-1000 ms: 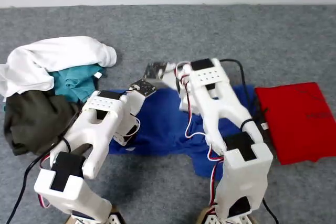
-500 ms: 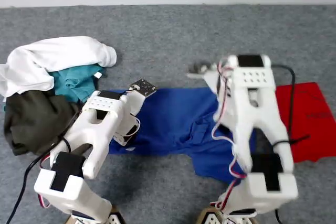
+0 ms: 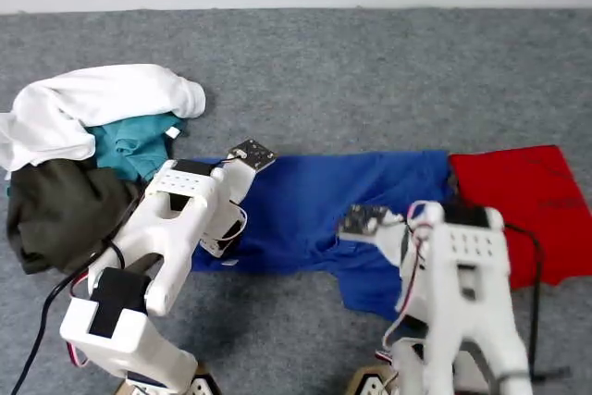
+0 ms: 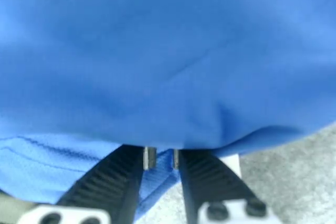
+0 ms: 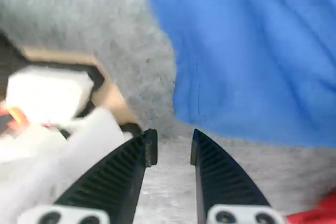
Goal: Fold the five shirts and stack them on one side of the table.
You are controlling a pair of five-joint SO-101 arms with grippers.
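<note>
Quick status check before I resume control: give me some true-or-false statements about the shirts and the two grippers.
1. The left gripper is shut on the blue shirt. True.
2. The right gripper holds the blue shirt. False: it is open and empty, with bare table showing between its fingers.
3. The red shirt lies beside the blue shirt. True.
4. The white shirt lies at the bottom of the pile. False: it is on top of the teal shirt and the dark shirt.
</note>
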